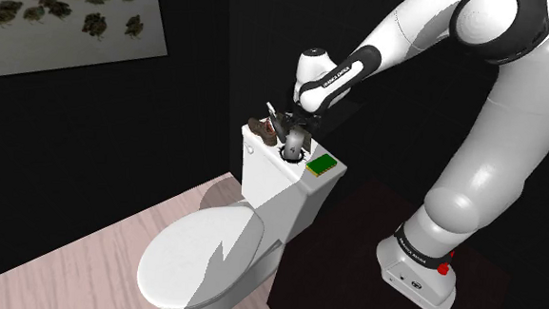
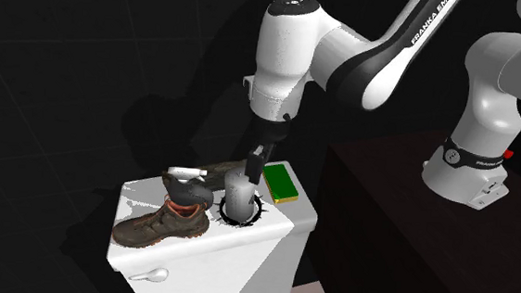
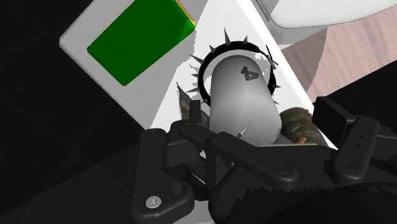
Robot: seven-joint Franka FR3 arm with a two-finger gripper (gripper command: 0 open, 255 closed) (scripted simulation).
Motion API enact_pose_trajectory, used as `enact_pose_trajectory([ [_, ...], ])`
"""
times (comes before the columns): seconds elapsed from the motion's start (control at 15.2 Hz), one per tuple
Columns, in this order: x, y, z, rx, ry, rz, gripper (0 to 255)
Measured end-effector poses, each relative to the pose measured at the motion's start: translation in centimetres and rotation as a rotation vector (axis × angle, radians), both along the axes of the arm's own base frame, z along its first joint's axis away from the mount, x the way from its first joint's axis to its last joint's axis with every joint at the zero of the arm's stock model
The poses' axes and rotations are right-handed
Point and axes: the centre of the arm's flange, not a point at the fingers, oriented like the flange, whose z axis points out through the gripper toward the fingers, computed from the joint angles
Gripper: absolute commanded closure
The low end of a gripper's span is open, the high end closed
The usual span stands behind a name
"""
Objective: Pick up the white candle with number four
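Observation:
The pale grey candle [image 3: 245,102], with a dark four on its face, stands upright in a black spiky ring [image 3: 205,73] on the white toilet tank lid [image 2: 287,219]. In the shoulder view the candle [image 1: 293,143] sits mid-lid, and the second exterior view shows the candle [image 2: 239,197] beside a shoe. My gripper [image 3: 257,121] comes down over its top, and the gripper [image 2: 251,164] hangs just above it. The fingers stand apart on either side of the candle. A gap shows between the candle and one finger [image 3: 337,124].
A brown shoe [image 2: 163,226] lies on the lid beside the candle, with a small dark object [image 2: 191,189] on it. A green sponge [image 2: 281,181] lies on the candle's other side. The closed toilet seat [image 1: 201,260] is below, and the dark stand [image 2: 403,215] is beside the tank.

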Motion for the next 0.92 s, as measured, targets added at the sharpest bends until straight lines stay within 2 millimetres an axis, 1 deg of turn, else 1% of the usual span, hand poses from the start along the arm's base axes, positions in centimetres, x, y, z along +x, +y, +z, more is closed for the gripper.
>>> enact_pose_trajectory([
  [0.07, 0.5, -0.3, -1.1, -0.007, -0.004, -0.021, 0],
  [0.26, 2.2, -1.2, -3.4, -0.023, -0.014, -0.069, 0],
  [0.46, 2.4, -1.2, -5.2, -0.027, -0.015, -0.077, 0],
  [0.73, 2.5, -1.3, -7.1, -0.027, -0.016, -0.078, 0],
  [0.79, 2.6, -1.3, -7.4, -0.027, -0.016, -0.078, 255],
  [0.92, 2.6, -1.3, -7.5, -0.027, -0.018, -0.078, 255],
])
